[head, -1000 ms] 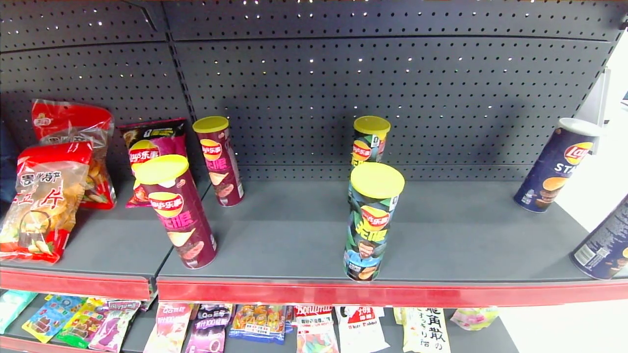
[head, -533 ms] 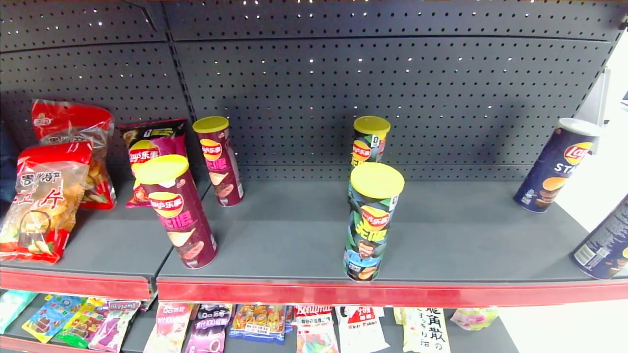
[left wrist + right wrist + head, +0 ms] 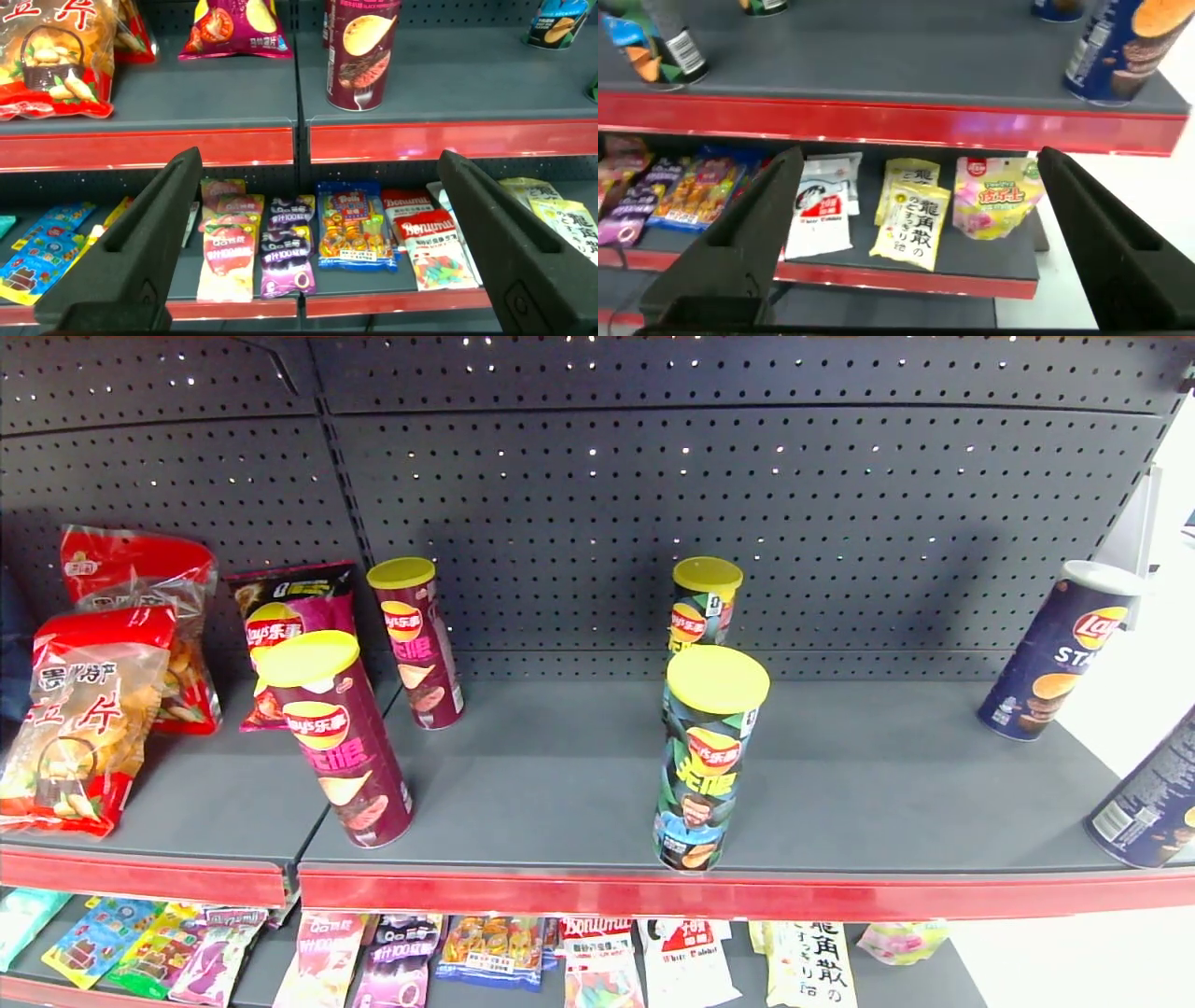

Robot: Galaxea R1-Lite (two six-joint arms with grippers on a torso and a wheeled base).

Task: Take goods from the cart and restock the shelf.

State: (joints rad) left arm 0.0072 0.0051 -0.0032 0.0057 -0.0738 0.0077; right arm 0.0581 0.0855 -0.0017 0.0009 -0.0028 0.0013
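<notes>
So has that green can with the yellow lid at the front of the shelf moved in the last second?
No. The green can stands at the same spot by the red shelf edge as before.

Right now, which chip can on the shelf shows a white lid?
The dark blue can at the back right; the maroon cans and green cans have yellow lids.

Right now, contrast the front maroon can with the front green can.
The front maroon can is maroon-wrapped, the front green can dark green and patterned. The maroon can stands left by the shelf seam, the green can mid-shelf. Both are upright and yellow-lidded.
</notes>
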